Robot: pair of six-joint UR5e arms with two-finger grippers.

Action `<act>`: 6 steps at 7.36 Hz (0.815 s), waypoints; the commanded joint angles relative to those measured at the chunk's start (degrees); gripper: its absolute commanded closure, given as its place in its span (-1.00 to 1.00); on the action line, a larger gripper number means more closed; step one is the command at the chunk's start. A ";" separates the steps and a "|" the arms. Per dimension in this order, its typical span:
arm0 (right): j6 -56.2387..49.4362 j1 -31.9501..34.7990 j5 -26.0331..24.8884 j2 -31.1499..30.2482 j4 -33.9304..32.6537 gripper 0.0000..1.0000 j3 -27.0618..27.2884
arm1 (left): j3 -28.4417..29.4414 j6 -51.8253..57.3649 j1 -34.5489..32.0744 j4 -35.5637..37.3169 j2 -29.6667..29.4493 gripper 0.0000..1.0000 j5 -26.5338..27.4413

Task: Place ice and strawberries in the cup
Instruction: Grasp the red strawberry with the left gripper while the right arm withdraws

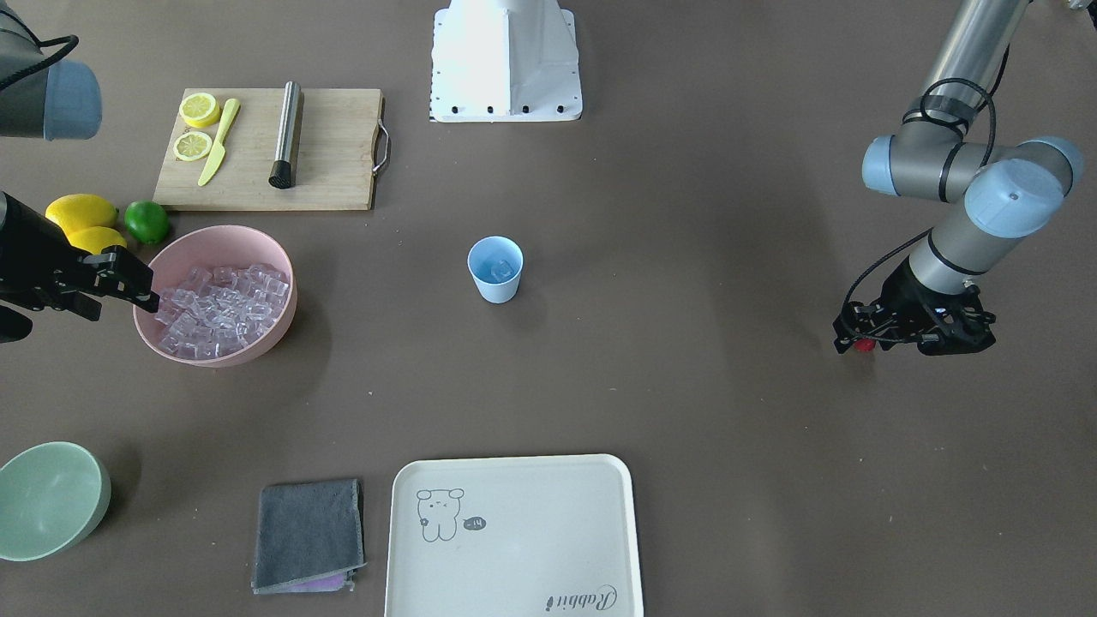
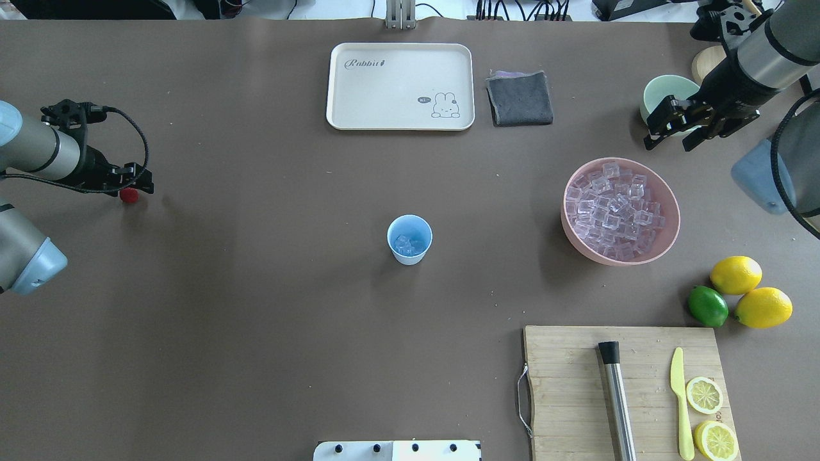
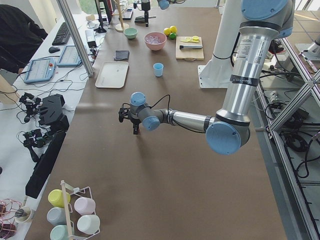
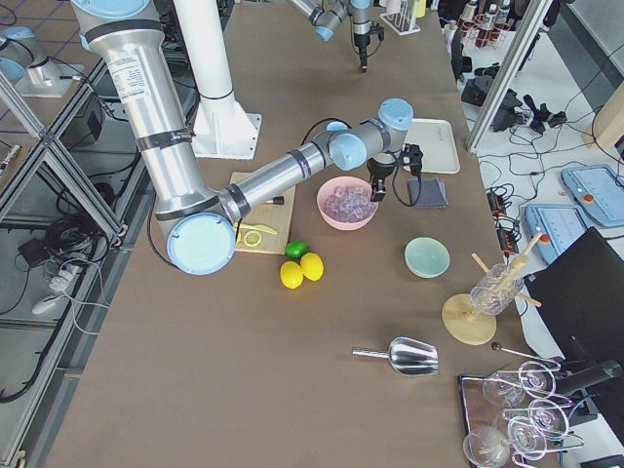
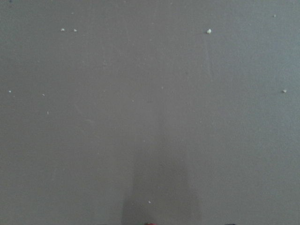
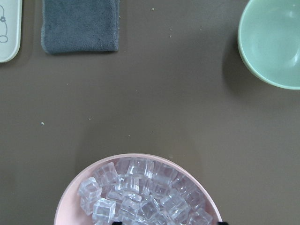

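The small light blue plastic cup [image 2: 410,257], at the frame's centre, holds clear ice cubes [image 2: 405,243]. The tiny red strawberry [image 2: 129,196] lies at middle left, at the tips of the left gripper [image 2: 134,188]; it is wide open. The right gripper [image 2: 671,136], upper right, is spread wide and holds nothing.

I've got a wooden cutting board [image 2: 564,384] on my overhead feed, carrying two lemon slices [image 2: 704,395], a yellow knife [image 2: 680,397] and a steel rod [image 2: 618,403]. Two lemons [image 2: 735,274] and a lime [image 2: 707,306] huddle just beyond it. Then the pink bowl [image 2: 608,258]. Along the far edge sit the green bowl [image 1: 47,497], grey cloth [image 2: 519,97] and cream tray [image 2: 397,86].
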 commanded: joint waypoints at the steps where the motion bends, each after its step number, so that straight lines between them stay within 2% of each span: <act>1: -0.04 0.04 0.09 0.19 -0.19 -0.46 -0.21 | 0.00 -0.08 0.04 0.16 0.13 0.73 0.04; 2: -0.04 0.04 0.18 0.37 -0.19 -0.46 -0.29 | -0.53 -0.17 0.04 0.42 0.31 1.00 -0.05; 4: -0.04 0.13 0.35 0.55 -0.27 -0.45 -0.47 | -4.02 -1.65 -0.66 2.86 0.05 1.00 -0.84; 6: -0.04 0.22 0.35 0.37 -0.27 -0.45 -0.65 | -16.11 -12.76 -0.32 14.59 -3.00 1.00 -2.51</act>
